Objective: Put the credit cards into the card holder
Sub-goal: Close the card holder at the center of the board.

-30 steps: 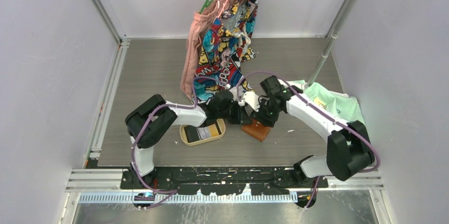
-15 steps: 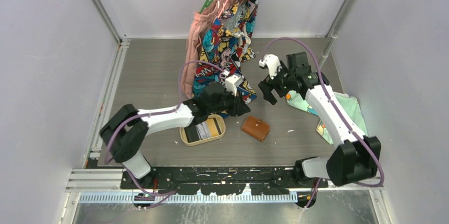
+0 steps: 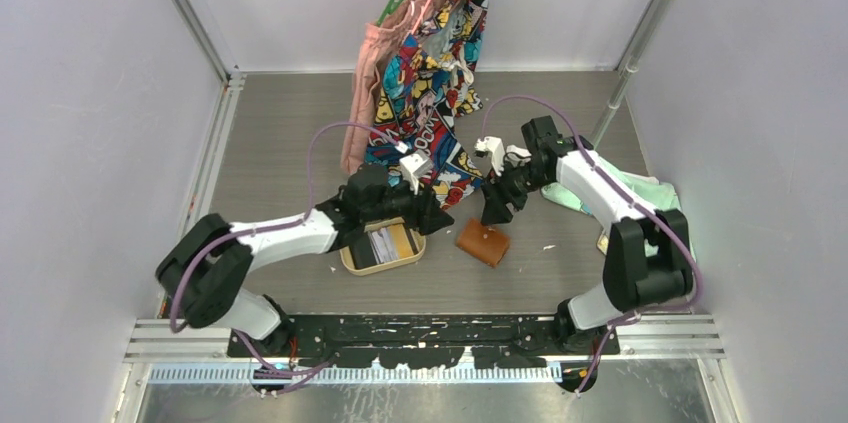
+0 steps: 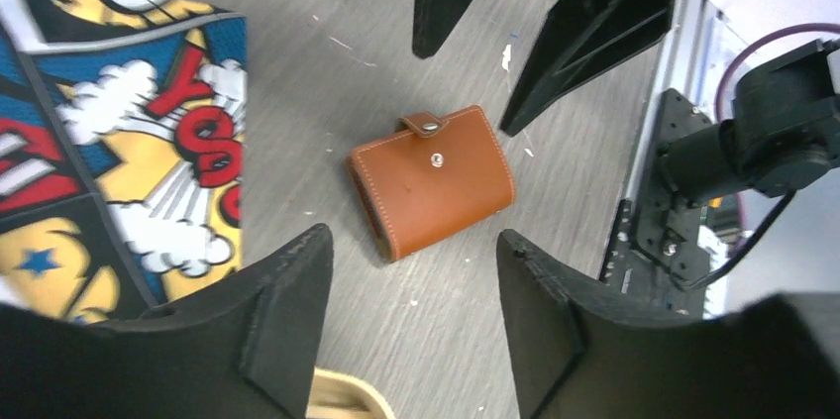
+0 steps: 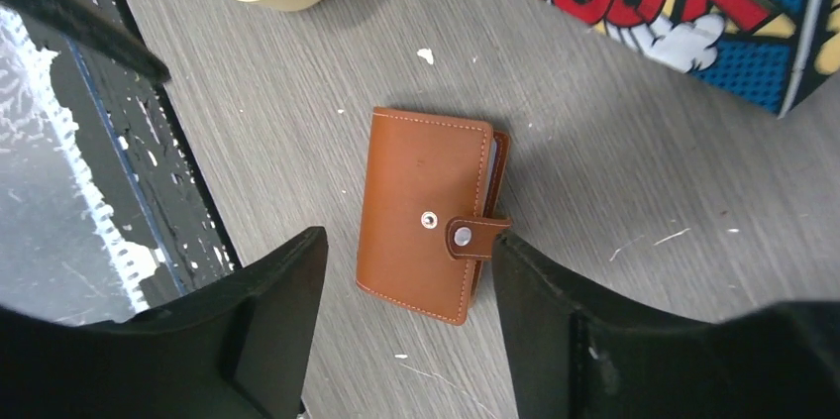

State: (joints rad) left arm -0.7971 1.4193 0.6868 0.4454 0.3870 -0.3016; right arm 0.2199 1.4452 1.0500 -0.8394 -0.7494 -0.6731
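Left arm: stretched low from its base toward the table (image 3: 300,123) centre, wrist above the far rim of the tray (image 3: 349,261).
Left gripper (image 4: 410,234): fingers spread wide, empty, pointing nearly level toward the holder from its left, well above the table.
Right arm: elbow out to the right, forearm doubled back to the left, wrist tilted down.
Right gripper (image 5: 407,236): jaws apart, nothing between them, hanging over the far side of the holder and clear of it.
Holder (image 5: 426,211): flat on the table between the two grippers, just right of the tray, folded shut; strap tab with snap lies over one edge, a second stud bare on the face beside it.
Cards (image 3: 386,245): in the tray, a pale striped one beside a yellow one.
Writing: red comic letters on the printed cloth (image 4: 119,122), "YO" legible in the left wrist view, remainder cut off; print on the cards too small to read.
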